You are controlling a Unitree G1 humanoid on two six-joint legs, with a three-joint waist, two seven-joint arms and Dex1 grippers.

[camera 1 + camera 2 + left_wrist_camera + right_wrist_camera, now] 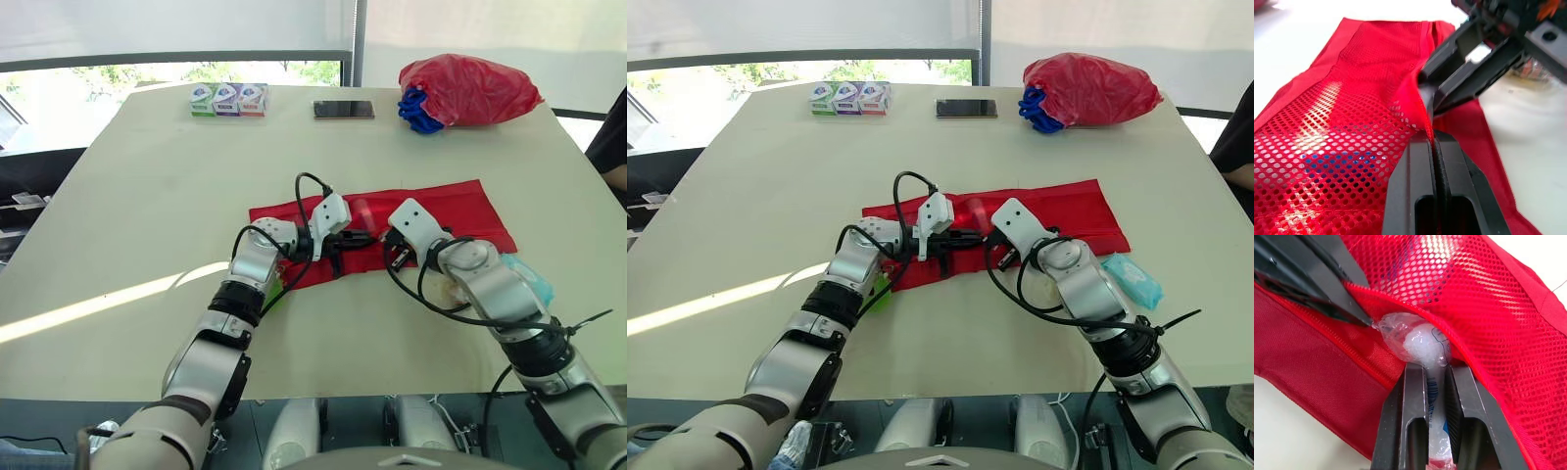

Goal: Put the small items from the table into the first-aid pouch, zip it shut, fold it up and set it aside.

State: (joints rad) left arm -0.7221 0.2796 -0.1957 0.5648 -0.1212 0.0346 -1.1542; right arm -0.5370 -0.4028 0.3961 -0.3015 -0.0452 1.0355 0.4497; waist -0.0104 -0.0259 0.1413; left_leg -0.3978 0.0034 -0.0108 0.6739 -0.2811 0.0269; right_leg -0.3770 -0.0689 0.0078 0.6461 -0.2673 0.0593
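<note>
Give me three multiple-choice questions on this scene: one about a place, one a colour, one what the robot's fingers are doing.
1. The three small boxes stand A) at the table's far edge, B) inside the pouch, C) on the floor.
2. The pouch is A) blue, B) red, C) white.
3. The right fingers are A) open, B) shut on a clear packet, C) shut on a spoon.
Answers: A, lined up far across; B, red fabric and mesh; B, packet pinched between them.
</note>
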